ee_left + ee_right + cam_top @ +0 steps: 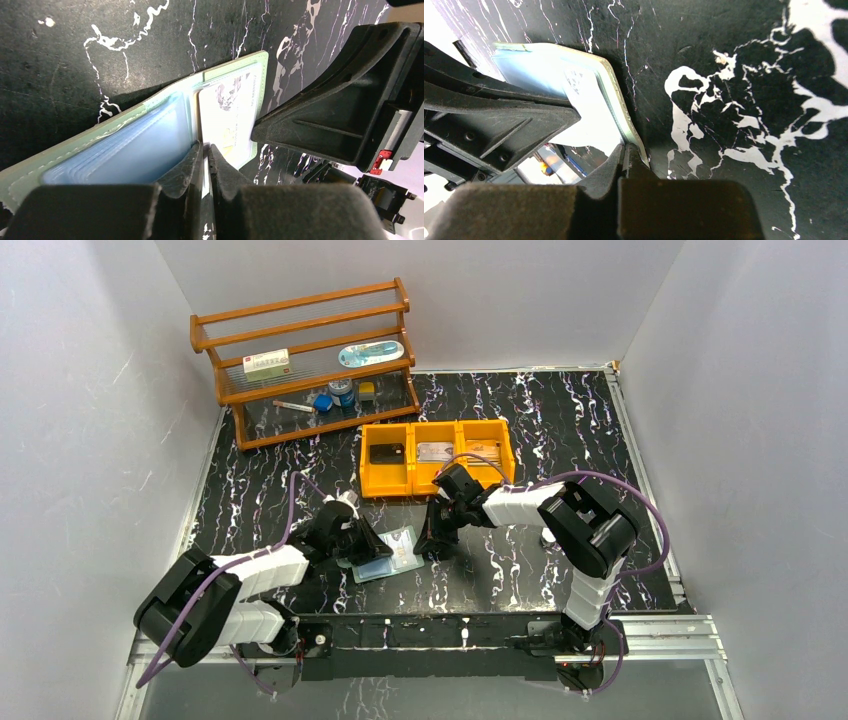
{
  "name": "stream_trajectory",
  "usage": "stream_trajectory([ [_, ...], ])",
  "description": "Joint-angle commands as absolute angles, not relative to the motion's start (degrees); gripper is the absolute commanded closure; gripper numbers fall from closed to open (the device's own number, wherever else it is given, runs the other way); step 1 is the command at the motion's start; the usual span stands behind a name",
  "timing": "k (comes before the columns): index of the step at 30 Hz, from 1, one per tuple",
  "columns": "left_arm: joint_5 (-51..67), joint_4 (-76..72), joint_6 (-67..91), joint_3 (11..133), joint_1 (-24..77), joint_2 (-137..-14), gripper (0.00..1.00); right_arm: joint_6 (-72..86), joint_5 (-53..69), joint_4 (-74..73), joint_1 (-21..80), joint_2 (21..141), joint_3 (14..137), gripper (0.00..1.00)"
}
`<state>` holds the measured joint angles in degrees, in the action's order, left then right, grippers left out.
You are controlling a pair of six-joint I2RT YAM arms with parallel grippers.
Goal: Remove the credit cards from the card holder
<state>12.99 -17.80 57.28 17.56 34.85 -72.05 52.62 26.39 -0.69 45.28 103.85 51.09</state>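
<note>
1. Left gripper (pixel 205 152): its 2 black fingers are pinched narrow, almost together, at the near edge of a pale printed plastic card (pixel 227 115). A thin pale sliver shows between them, which I judge to be that card's edge.
2. Right gripper (pixel 625 152): its fingers are fully together with nothing between them. The tips rest against the rim of the card holder. Whether they press down hard cannot be told.
3. Card holder (pixel 150 102): a thin, flat, pale teal-green pouch lying open on the black, white-veined marble table (pixel 560 420). In the top view it sits near the orange plastic 3-compartment bin (pixel 400 483), at 6 o'clock from it. The left gripper is at the holder's 9 o'clock and the right gripper at its 3 o'clock.
4. Inside the holder, a stack of bluish translucent sleeves (pixel 130 145) fills 1 half. The pale card sits in the pocket of the other half, mostly tucked in.
5. A silvery-grey card (pixel 437 452) lies in the bin's middle compartment.
6. The step in hand looks like drawing the pale card out of its pocket.
7. To do it well, the left gripper should pull straight back along the pocket, low and level with the table, so the card slides and does not bend.
8. The right gripper should bear down on the rim throughout, otherwise the light pouch is likely to drag along with the card.
9. A slow pull suits the thin, slick card, since so shallow a pinch may slip off.
</note>
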Motion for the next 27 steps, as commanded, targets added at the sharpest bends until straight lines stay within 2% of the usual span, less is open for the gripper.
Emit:
stream_trajectory([
  [1,17.0,-21.8,57.2,16.8,36.7,-73.3,0.97,53.5,26.7,-0.1,48.8,108.4,48.9,1.0],
  [2,17.4,-22.1,57.1,17.0,36.7,-73.1,0.99,53.5,26.7,-0.1,48.8,108.5,48.9,1.0],
  [6,16.8,-18.3,55.7,18.8,36.7,-71.5,1.0,53.9,26.2,0.0,48.8,107.5,48.7,1.0],
  [11,13.1,-8.3,52.4,21.9,36.7,-68.5,1.0,53.6,23.0,-2.0,48.5,105.5,49.5,0.93],
  [17,11.7,-3.7,51.1,22.8,36.7,-66.0,1.0,53.9,25.9,0.3,48.5,104.9,50.2,0.86],
  [21,11.3,-2.6,51.1,23.1,36.7,-65.0,1.0,54.1,26.6,1.5,48.5,104.2,50.5,1.0],
  [27,9.1,1.3,50.6,24.2,36.7,-63.4,1.0,55.8,24.0,2.3,48.0,101.8,48.7,1.0],
])
